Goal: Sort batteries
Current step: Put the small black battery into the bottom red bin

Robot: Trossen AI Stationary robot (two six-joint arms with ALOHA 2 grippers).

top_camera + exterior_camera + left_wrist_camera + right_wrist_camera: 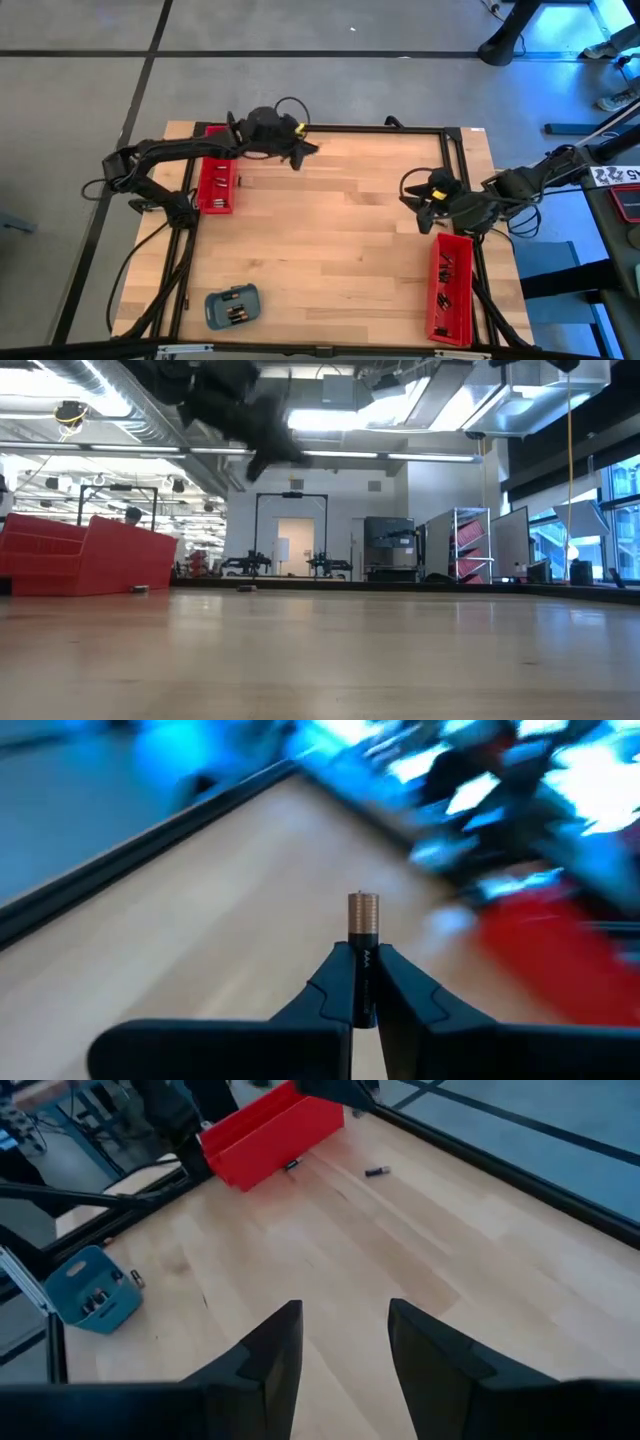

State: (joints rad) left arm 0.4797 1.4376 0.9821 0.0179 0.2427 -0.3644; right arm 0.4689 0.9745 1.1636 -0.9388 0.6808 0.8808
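Note:
My left gripper (364,955) is shut on a battery (363,915) with a coppery end and a dark body. In the high view it (303,152) hangs above the table's far side, right of the left red tray (216,182). My right gripper (345,1345) stands open and empty above the table's right part (425,200). Two loose batteries (376,1171) (292,1165) lie flat on the wood near the left red tray (275,1135). Several more sit in the blue-grey tray (92,1292), and one (136,1278) lies beside it. My left gripper pinches the battery's dark body (364,982) between its two fingers. The battery stands crosswise to the fingers, and its coppery end (363,912) sticks out past the fingertips. It is lifted clear of the table.
A second red tray (450,285) holding batteries stands along the right edge at the near side. The blue-grey tray (232,305) sits near the front left. A black frame (340,128) rims the table. Bare wood (330,240) fills the middle.

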